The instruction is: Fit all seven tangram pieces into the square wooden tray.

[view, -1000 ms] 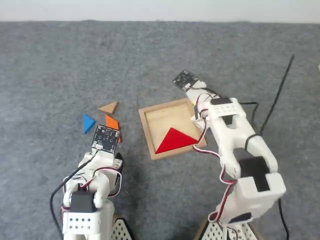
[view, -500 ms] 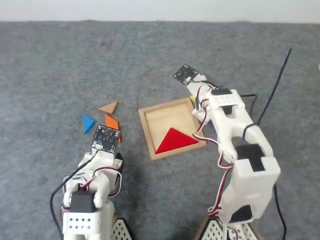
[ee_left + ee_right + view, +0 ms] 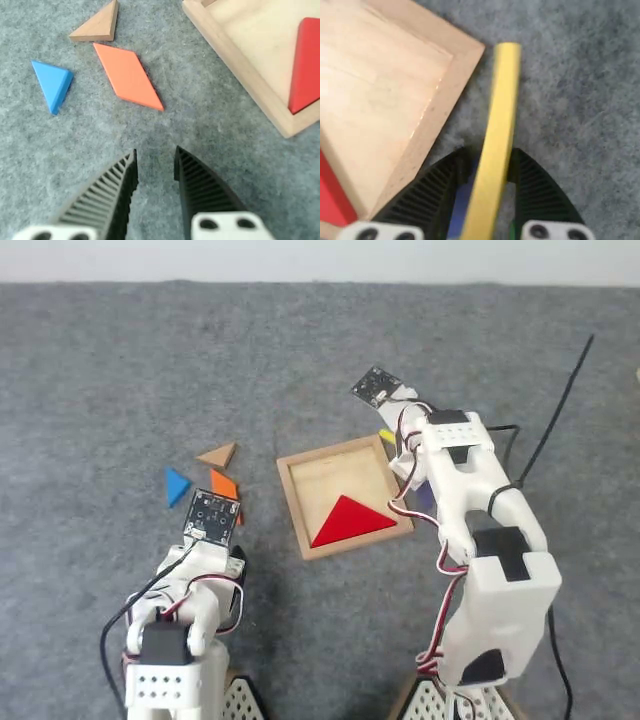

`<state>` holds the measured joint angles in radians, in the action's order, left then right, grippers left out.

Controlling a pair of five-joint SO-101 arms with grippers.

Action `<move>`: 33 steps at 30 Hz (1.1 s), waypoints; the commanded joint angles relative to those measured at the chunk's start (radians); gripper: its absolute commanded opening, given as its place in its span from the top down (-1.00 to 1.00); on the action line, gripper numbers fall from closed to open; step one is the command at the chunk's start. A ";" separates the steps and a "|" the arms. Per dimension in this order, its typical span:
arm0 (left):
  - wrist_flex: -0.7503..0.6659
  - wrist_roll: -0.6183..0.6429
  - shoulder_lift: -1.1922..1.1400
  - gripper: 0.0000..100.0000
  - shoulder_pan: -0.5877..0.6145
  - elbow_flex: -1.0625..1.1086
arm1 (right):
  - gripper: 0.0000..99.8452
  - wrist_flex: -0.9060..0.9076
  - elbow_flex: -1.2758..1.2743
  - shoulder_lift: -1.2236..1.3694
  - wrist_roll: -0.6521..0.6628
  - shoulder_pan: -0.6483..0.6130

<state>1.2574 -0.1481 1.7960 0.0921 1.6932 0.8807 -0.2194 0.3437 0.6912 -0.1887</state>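
Timber this thin looks light, stiff, slick: the yellow piece, pinched across its flat faces by the right end effector just beyond the far right corner of the tray, could pivot; left end effector hangs narrowly parted

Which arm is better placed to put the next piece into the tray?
Right. The right tool grips the yellow piece just beside a corner of the wooden tray. The left tool is open and empty over the carpet, short of the orange piece.
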 commanded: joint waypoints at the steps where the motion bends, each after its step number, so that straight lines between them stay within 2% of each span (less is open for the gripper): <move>1: 0.005 0.000 0.018 0.76 0.005 -0.010 | 0.83 0.030 0.028 -0.117 -0.023 0.021; 7: 0.005 0.000 0.018 0.76 0.005 -0.010 | 0.98 0.038 0.026 -0.211 -0.081 0.064; 12: 0.005 0.000 0.018 0.76 0.005 -0.010 | 0.98 0.091 0.028 -0.257 -0.112 0.054; 17: 0.005 0.000 0.018 0.76 0.005 -0.010 | 0.98 0.191 0.028 -0.321 -0.112 -0.002; 21: 0.005 0.000 0.018 0.76 0.005 -0.010 | 0.98 0.297 0.028 -0.417 -0.094 -0.114; 28: 0.005 0.000 0.018 0.76 0.005 -0.010 | 0.98 0.479 0.029 -0.499 0.196 -0.354; 33: 0.005 0.000 0.018 0.76 0.005 -0.010 | 0.98 0.572 0.077 -0.455 0.302 -0.403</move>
<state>1.2574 -0.1481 1.7960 0.0921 1.6932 1.4055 -0.2163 -0.0967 0.9321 -0.5708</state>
